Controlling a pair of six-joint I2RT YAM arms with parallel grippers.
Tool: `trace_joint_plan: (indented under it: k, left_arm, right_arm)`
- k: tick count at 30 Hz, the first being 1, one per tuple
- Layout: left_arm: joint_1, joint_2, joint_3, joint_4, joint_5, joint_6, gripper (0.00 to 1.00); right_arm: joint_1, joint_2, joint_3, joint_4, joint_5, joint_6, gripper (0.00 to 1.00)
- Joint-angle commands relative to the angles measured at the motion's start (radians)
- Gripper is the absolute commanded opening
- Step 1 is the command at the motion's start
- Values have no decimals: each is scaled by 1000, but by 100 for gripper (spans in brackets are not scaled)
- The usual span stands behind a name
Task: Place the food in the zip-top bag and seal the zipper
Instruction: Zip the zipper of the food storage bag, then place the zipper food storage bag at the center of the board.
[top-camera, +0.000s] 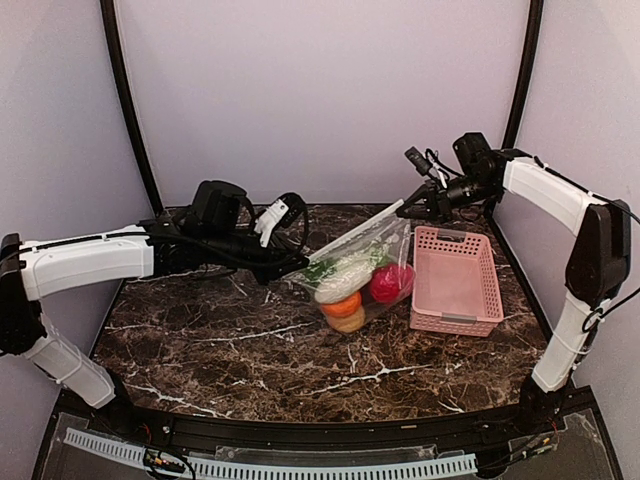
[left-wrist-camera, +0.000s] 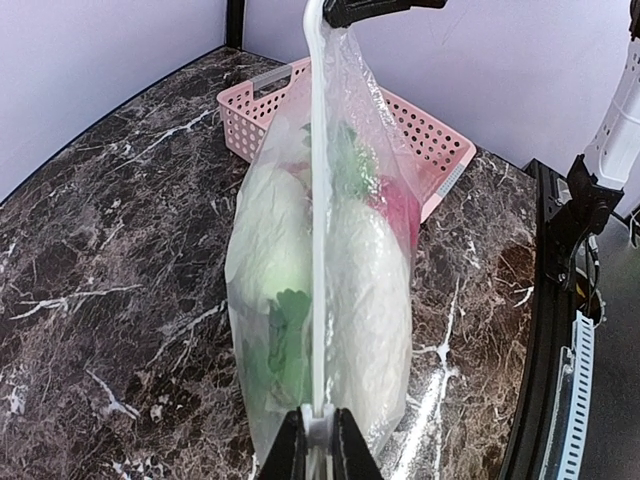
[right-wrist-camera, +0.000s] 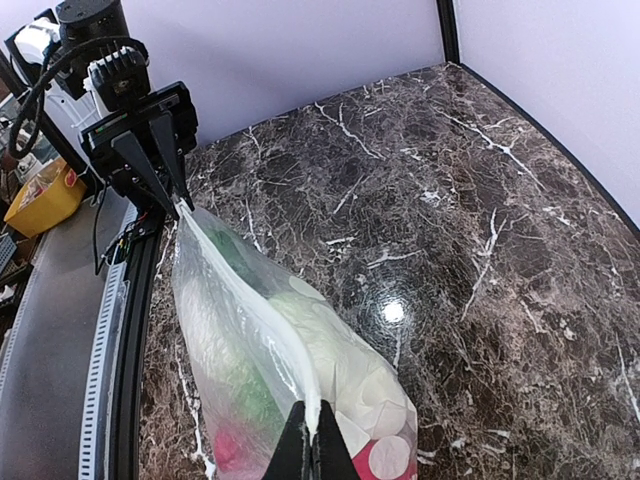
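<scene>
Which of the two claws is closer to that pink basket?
Right. The right gripper pinches the bag by its mouth edge just off the far-left corner of the pink basket; the left gripper holds the other end, with the bag between it and the basket.

White-shelled arms (top-camera: 85, 258) w/ black joints & wrists, black cables (top-camera: 297, 214) looped nr wrists.

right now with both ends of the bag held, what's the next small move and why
Probably slide the left jaws along the zipper away from the right jaws, pressing it shut. The food already sits inside the zip-top bag, and the strip is stretched taut between both pinched ends.
</scene>
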Motion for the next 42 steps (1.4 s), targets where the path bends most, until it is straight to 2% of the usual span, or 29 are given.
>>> trace_joint_plan:
  k: [1,17,33,37,42]
  left_arm:
    - [14,-47,-30,-90,-17,30,1]
    - [29,-98,-85,-109,-36,32,1]
    - [48,-47,-65,-28,-38,6,1]
    - [72,0,-8,11,-40,2,1]
    - [112,56,114,-9,-58,50,1]
  right_arm:
    - [-37,2,-16,35,-6,14,0]
    - [-39,16,-14,45,-18,28,0]
    - [-22,48,17,59,-15,55,0]
    - [5,71,85,65,5,64,0]
    - [10,153,265,77,-19,118,0]
